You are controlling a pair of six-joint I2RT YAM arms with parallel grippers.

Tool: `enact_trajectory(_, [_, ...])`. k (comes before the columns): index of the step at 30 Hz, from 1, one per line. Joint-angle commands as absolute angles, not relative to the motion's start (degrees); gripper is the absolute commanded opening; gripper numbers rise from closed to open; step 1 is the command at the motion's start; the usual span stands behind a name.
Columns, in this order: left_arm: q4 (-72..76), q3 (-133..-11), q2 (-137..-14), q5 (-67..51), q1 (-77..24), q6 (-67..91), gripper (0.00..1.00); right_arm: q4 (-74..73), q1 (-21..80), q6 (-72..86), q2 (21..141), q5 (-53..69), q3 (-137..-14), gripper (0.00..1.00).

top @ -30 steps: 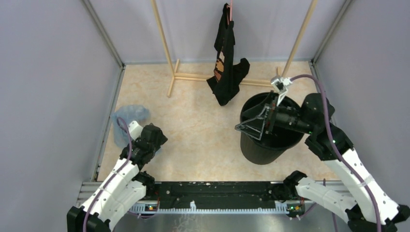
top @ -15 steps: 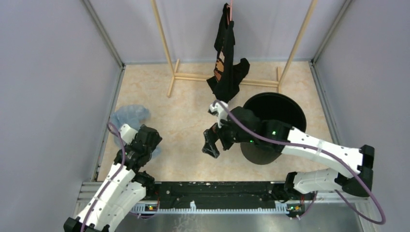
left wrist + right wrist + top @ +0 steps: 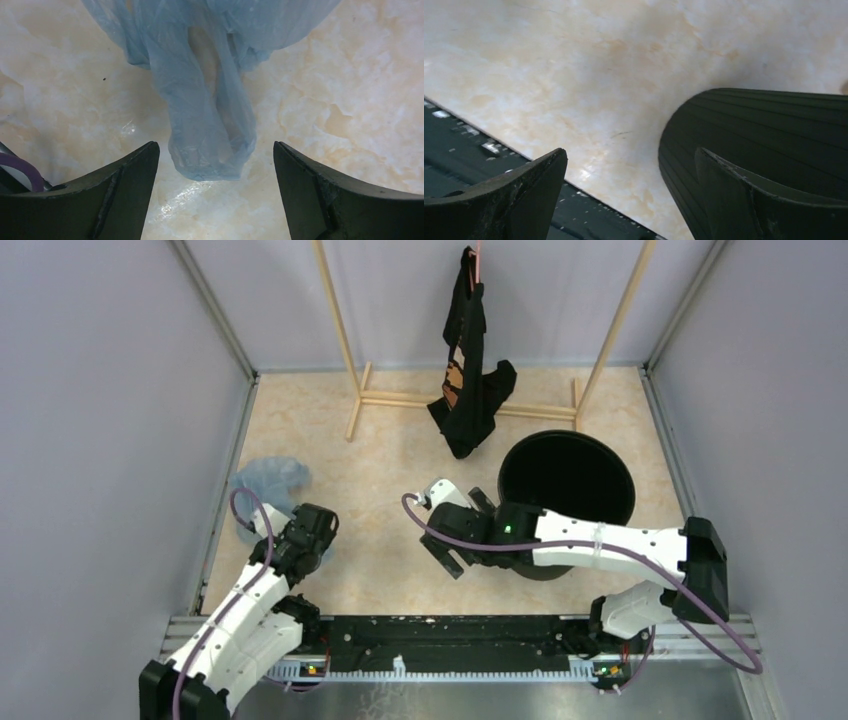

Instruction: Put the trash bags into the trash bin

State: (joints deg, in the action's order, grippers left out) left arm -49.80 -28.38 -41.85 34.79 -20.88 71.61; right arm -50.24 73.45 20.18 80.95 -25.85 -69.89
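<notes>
Well, both of my pairs of fingers stand wide apart and neither holds anything.

Seen from above, my left gripper (image 3: pixel 303 537) sits at the lower left of the frame, pointing down at the near edge of the trash bag (image 3: pixel 268 480). The bag lies crumpled on the pale marbled table (image 3: pixel 380 470), close against the left wall. It is well apart from the trash bin (image 3: pixel 625 480) and no part of it is inside. In my left wrist view a loose, twisted tail of the light-blue plastic hangs down from the top of the frame and ends between my two dark fingers (image 3: pixel 125 185). Bare table shows on either side of that tail, so neither finger touches it. The film is thin enough that the table shows through.

My right gripper (image 3: pixel 447 558) is near the middle of the top view, just left of the bin, with its arm reaching in from the lower right across the bin's near side. In my right wrist view table, part of the bin's wall and part of a dark rail show between the fingers. The bin's dark ribbed wall fills the right of the frame, behind my right-hand finger, and I cannot tell whether that finger touches it. The dark rail (image 3: pixel 469 145) runs along the lower left.

The bin stands upright at centre right, mouth open. At the top centre a black garment (image 3: pixel 468 390) with orange print hangs from a wooden frame (image 3: pixel 350 350), just beyond the bin.
</notes>
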Motion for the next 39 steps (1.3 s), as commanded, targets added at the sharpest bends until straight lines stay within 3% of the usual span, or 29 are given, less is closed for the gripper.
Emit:
enact_trajectory(1, [-46.4, -26.9, -43.1, 35.2, -20.7, 71.9, 0.87, -57.0, 74.0, 24.5, 82.0, -38.8, -68.4, 0.99])
enact_trajectory(7, [-41.5, -25.2, -42.8, 33.4, -20.6, 68.3, 0.63, -55.9, 73.0, 27.0, 80.3, -43.3, -64.1, 0.99])
enact_trajectory(11, [-38.3, -24.9, -44.0, 32.2, -20.6, 64.3, 0.53, -54.2, 69.4, 28.2, 77.8, -43.8, -60.3, 0.99])
enact_trajectory(16, [-34.7, -26.4, -47.3, 29.5, -20.7, 57.1, 0.26, -52.9, 65.1, 27.7, 73.2, -44.4, -57.7, 0.99])
enact_trajectory(19, [-28.9, -28.6, -49.7, 21.2, -20.6, 46.4, 0.16, -48.7, 65.2, 24.9, 71.4, -40.2, -57.4, 0.99])
enact_trajectory(21, [-26.4, -31.0, -51.8, 14.0, -20.6, 41.8, 0.01, -45.2, 65.3, 23.8, 70.3, -37.1, -56.8, 0.99])
enact_trajectory(28, [-14.1, -34.5, -58.8, -12.9, -22.7, 38.7, 0.0, -30.7, 66.4, 22.6, 68.0, -28.5, -53.9, 0.99])
enact_trajectory(35, [-13.4, -41.9, -62.4, -4.4, -39.6, 36.8, 0.0, -15.3, 66.4, 21.5, 67.3, -18.7, -48.6, 0.99])
enact_trajectory(36, [-14.3, -42.5, -62.6, -4.1, -39.7, 36.3, 0.05, -13.7, 66.4, 20.5, 67.4, -17.6, -47.9, 0.99])
enact_trajectory(39, [-17.1, -42.5, -60.7, -0.7, -39.7, 33.3, 0.4, -8.5, 66.4, 17.9, 67.5, -15.8, -45.3, 0.99])
